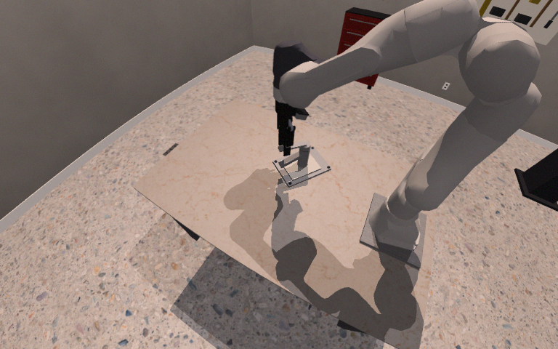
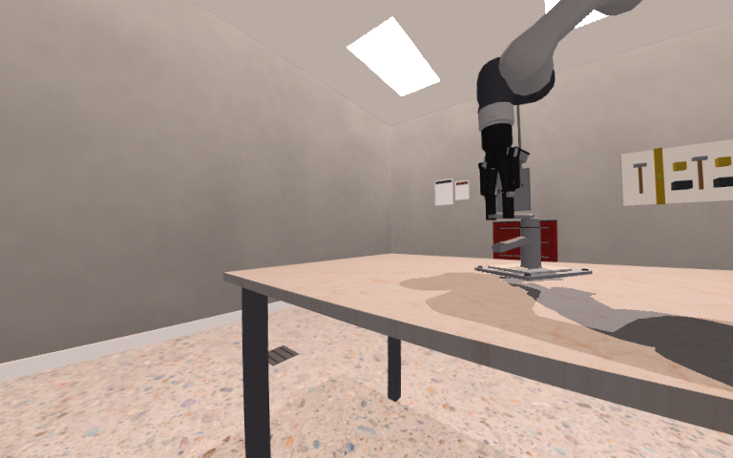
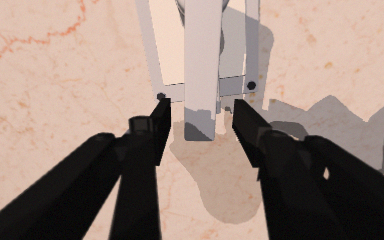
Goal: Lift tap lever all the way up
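Observation:
A grey tap (image 1: 302, 158) stands on a square metal base plate (image 1: 302, 167) near the middle of the table; it also shows in the exterior view (image 2: 530, 242). Its flat lever (image 2: 515, 216) lies about level above the spout (image 2: 507, 246). In the wrist view the lever (image 3: 201, 70) runs straight away from me, its near end between my fingers. My gripper (image 3: 202, 112) points straight down, partly open. One finger is on each side of the lever's end, with a gap on both sides. The fingertips (image 2: 499, 215) are at about the lever's height.
My arm's base (image 1: 392, 234) is mounted at the table's right side. A red drawer cabinet (image 1: 362, 33) stands by the far wall, behind the tap. A dark object (image 1: 538, 181) sits off the table at the right.

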`<state>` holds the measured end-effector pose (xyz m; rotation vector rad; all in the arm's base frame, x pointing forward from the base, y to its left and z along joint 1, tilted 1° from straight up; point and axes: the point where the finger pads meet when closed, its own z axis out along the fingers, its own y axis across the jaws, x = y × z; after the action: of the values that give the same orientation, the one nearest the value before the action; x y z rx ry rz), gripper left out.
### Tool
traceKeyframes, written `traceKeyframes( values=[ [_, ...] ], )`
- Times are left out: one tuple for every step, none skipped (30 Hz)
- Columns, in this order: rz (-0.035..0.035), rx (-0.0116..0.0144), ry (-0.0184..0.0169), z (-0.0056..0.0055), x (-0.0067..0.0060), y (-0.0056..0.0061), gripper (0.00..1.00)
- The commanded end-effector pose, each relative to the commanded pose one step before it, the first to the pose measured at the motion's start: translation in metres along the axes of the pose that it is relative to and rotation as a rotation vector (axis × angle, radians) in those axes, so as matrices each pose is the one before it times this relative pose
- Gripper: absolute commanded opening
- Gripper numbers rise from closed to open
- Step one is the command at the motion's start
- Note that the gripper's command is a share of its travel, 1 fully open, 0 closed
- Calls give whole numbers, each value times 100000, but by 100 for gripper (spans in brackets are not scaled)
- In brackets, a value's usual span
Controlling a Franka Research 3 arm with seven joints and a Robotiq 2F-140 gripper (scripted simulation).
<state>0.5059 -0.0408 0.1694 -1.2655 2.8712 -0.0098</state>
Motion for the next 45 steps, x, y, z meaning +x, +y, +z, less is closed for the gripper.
traceKeyframes(
  values=[
    [36,757,-185,412,-136,-206,44],
    [0,0,0,148,0,0,44],
    [0,0,0,145,0,0,44],
    [0,0,0,142,0,0,44],
    [0,0,0,138,0,0,44],
    [0,0,0,134,0,0,44],
    [0,0,0,129,0,0,44],
    [0,0,0,123,0,0,44],
    [0,0,0,117,0,0,44],
    [0,0,0,111,0,0,44],
    [0,0,0,104,0,0,44],
    [0,0,0,97,0,0,44],
    [0,0,0,89,0,0,44],
    [0,0,0,82,0,0,44],
    [0,0,0,0,0,0,44],
    [0,0,0,0,0,0,44],
    [0,0,0,74,0,0,44],
    [0,0,0,66,0,0,44],
    [0,0,0,58,0,0,44],
    [0,0,0,51,0,0,44],
    [0,0,0,43,0,0,44],
    [0,0,0,36,0,0,44],
    [0,0,0,29,0,0,44],
    [0,0,0,23,0,0,44],
    [0,0,0,17,0,0,44],
    [0,0,0,12,0,0,44],
    [0,0,0,7,0,0,44],
    [0,0,0,4,0,0,44],
    [0,0,0,1,0,0,44],
    [0,0,0,0,0,0,44],
    [0,0,0,0,0,0,44],
    [0,0,0,0,0,0,44],
    [0,0,0,0,0,0,44],
    [0,0,0,0,0,0,44],
    [0,0,0,0,0,0,44],
    [0,0,0,0,0,0,44],
    [0,0,0,0,0,0,44],
    [0,0,0,0,0,0,44],
    [0,0,0,0,0,0,44],
    [0,0,0,0,0,0,44],
    [0,0,0,0,0,0,44],
    [0,0,0,0,0,0,44],
    [0,0,0,0,0,0,44],
    [0,0,0,0,0,0,44],
    [0,0,0,0,0,0,44]
  ],
)
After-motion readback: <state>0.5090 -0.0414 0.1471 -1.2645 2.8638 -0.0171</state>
